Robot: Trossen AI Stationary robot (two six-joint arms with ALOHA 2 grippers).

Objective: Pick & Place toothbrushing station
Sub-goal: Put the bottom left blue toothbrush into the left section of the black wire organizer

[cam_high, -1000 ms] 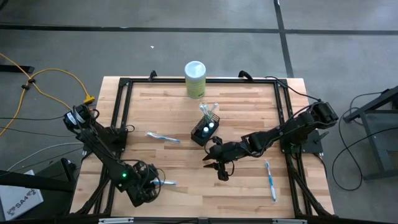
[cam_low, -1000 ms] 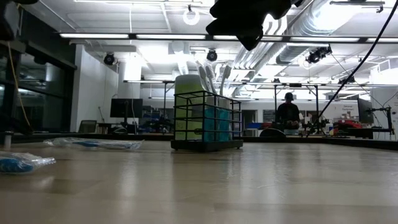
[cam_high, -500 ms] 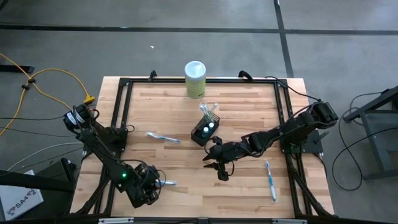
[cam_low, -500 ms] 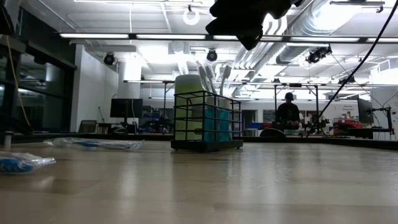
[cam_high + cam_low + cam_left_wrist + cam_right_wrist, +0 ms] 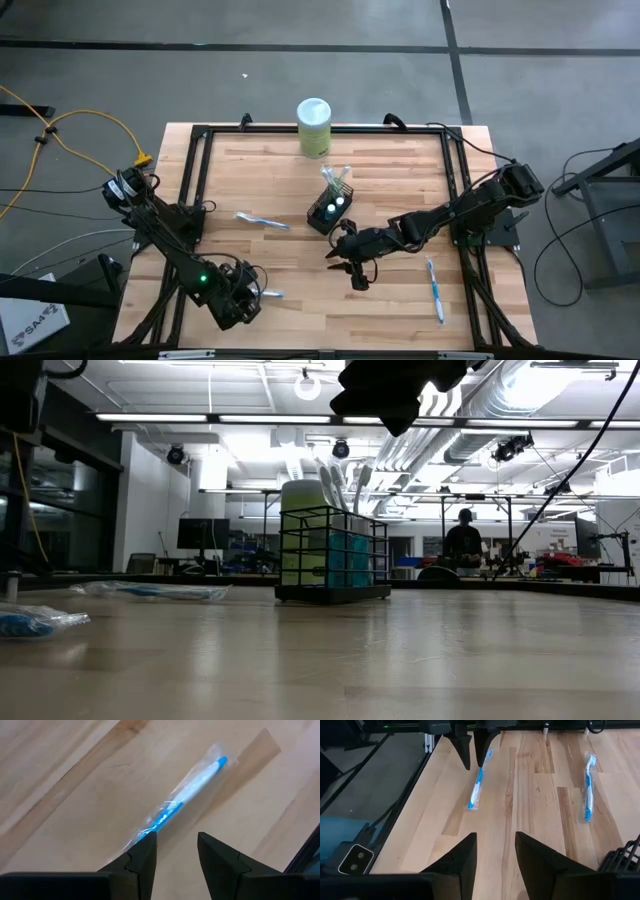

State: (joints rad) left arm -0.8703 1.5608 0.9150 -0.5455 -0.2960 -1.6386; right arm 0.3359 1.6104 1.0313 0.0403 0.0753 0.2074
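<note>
— Pale wood counter (image 5: 390, 170), black mesh holder (image 5: 329, 212) near the middle of it. Where are the claws?

— The right claw (image 5: 352, 268) hangs just on the near side of the holder, not touching it. Its two fingers stand apart with bare counter between them; nothing is held.

— And the brushes?

— Some stand upright in the holder (image 5: 333, 553), along with two teal tubes with white caps (image 5: 333, 204). Three more lie loose in clear wrappers. One wrapped toothbrush (image 5: 180, 800) lies right at the left claw (image 5: 176, 844), down at the front left corner of the counter.

— Has it got hold of it?

— Not that I can see. The fingers are parted, one tip (image 5: 145, 845) over the near end of the wrapper, the brush angled away from the claw. From the right arm's camera, that same brush (image 5: 478, 786) lies beneath the left claw's two tips.

— The others?

— A second wrapped toothbrush (image 5: 262, 220) lies between the left claw and the holder; a third (image 5: 435, 288) lies beyond the right claw, toward the right edge. A pale green canister with a white lid (image 5: 314, 126) stands at the back edge, past the holder.
</note>
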